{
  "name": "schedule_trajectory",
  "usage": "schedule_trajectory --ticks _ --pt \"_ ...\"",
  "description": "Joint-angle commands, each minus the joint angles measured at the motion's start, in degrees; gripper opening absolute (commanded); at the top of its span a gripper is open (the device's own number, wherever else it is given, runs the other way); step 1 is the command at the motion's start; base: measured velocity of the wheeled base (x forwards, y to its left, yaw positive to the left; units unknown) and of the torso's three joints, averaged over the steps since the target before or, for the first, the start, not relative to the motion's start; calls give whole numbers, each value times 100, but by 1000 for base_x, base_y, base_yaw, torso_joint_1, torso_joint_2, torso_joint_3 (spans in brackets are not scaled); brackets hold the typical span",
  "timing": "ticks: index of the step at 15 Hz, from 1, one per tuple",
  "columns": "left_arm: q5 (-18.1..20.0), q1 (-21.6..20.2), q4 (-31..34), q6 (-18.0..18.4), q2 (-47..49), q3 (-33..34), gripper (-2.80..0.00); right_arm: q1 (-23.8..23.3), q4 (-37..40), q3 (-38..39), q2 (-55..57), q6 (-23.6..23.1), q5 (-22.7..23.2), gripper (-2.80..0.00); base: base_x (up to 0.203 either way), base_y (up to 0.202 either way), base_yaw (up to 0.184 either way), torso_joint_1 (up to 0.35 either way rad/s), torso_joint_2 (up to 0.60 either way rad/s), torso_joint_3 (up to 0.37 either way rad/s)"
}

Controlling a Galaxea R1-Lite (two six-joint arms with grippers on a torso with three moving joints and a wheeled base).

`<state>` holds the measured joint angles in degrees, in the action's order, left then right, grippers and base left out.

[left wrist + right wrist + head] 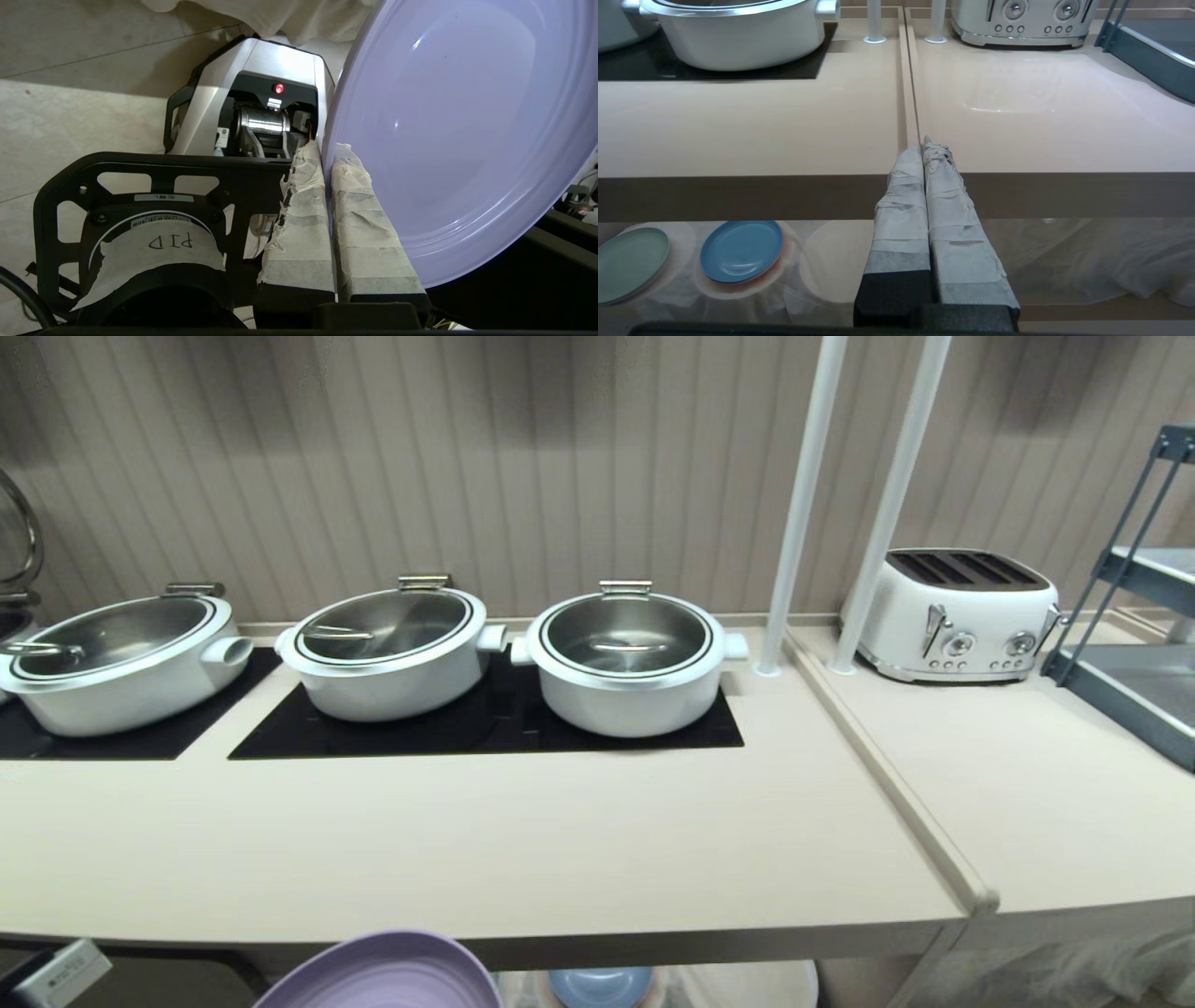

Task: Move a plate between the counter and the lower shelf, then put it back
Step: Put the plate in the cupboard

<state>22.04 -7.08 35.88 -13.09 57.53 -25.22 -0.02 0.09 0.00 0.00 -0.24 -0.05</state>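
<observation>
Even, bright indoor light. Glare streaks on the plate point(458, 140) and the worktop by the toaster point(1024, 21); soft shadows under pots point(625, 663). Head view bows at its edges.

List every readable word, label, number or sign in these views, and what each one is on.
"PID": handwritten on the white tape stuck to the robot's black round housing, appearing upside down in the left wrist view.
Small white label above that tape: too small to read.
Stickers on the silver robot base: unreadable.
White tag at the head view's lower left: blurred.
Toaster and pots: no legible text.
</observation>
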Motion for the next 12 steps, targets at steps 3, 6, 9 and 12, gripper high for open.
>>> schedule_trajectory --ticks 3,6,9,12 --pt "20 75 33 -19 -72 26 -280 2 0 0 0 -2 3 -280 0 -193 -1 4 -1 4" --pt "11 75 60 -19 -93 26 -280 2 0 0 0 -2 -4 -280 0 -195 0 3 1 1" --pt "20 75 60 -19 -101 26 -280 0 0 0 0 -2 -3 -280 0 -195 3 2 2 1" --pt "20 75 60 -19 -101 26 -280 2 0 0 0 -2 5 -280 0 -196 2 1 0 2"
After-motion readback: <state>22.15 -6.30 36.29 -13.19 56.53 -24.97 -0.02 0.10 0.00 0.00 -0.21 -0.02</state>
